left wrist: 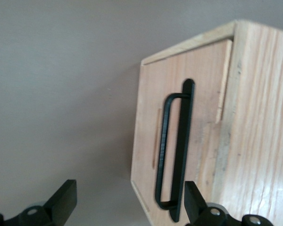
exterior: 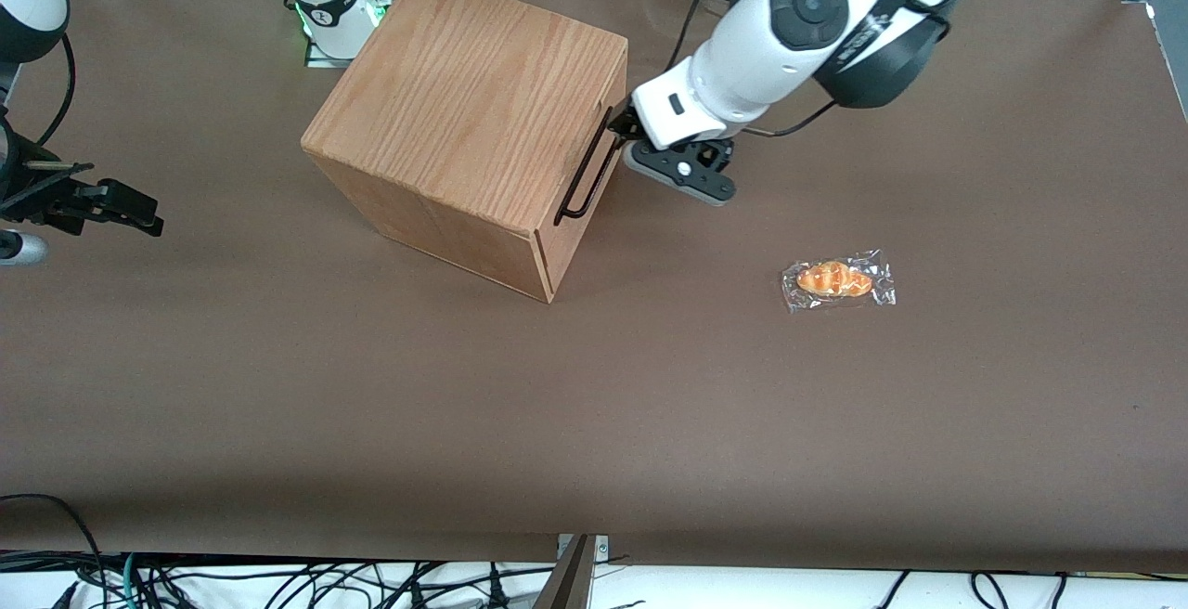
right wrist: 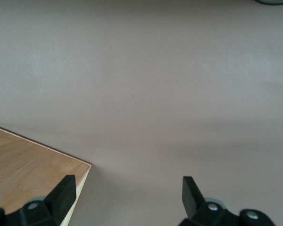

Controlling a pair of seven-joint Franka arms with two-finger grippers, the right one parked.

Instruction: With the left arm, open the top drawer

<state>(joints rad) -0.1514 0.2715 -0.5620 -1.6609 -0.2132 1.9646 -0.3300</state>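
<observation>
Spread wide and grasping nothing, the claw (left wrist: 127, 200) of the left arm (exterior: 789, 24) is held close in front of the top drawer (exterior: 594, 159), at the end of the black bar handle (exterior: 587, 168) farther from the front camera. In the front view the claw (exterior: 620, 131) is largely hidden under the white wrist block. From the left wrist view, both black fingertips (left wrist: 62, 197) are seen apart, with the handle (left wrist: 172, 150) between them and one fingertip beside the handle's end. The drawer front (left wrist: 179, 108) is seen flush with the oak cabinet (exterior: 464, 98). Only the front view shows a wrapped bread roll (exterior: 837, 280) on the brown tabletop (exterior: 594, 423), nearer the camera.
</observation>
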